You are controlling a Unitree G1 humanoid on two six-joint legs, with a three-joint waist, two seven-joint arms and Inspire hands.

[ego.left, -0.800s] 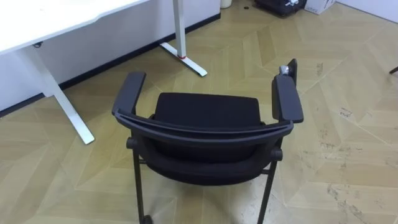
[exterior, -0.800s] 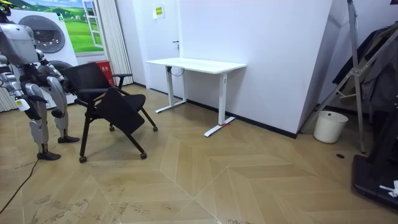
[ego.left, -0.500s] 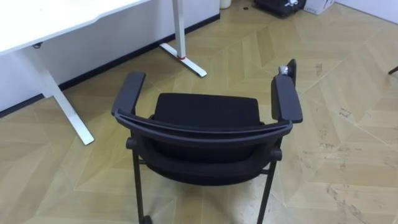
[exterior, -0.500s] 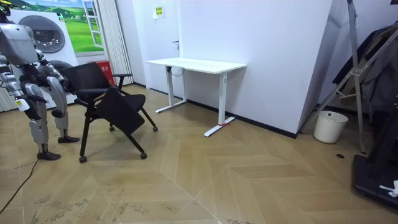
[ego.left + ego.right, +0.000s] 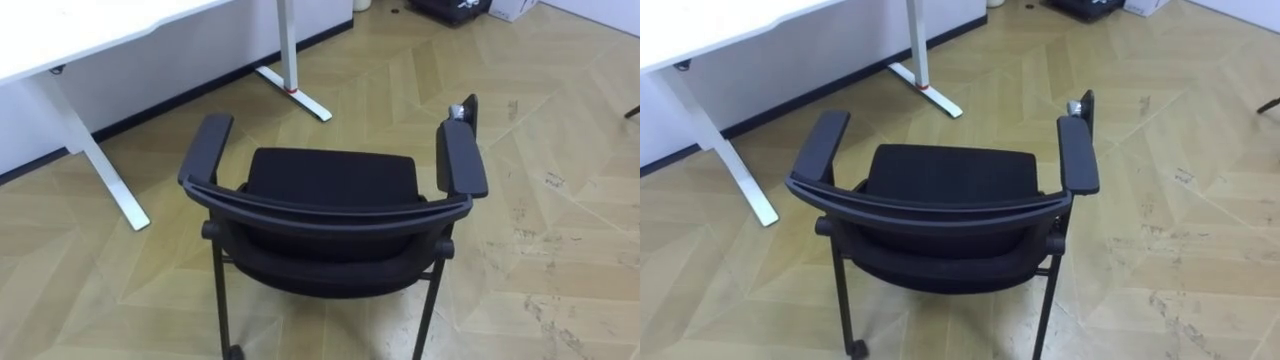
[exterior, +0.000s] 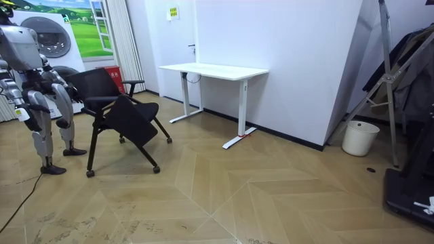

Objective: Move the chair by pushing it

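Before the robot, chair, desk beyond

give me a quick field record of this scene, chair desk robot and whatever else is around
chair: black chair with two armrests and castors, its back rail nearest the robot, its seat facing away
desk: white desk ahead and to the left of the chair, apart from it
robot: stands just behind the chair's back, at the room view's left
floor: wooden herringbone floor, scuffed to the chair's right
other: white bin by the wall at the room view's right
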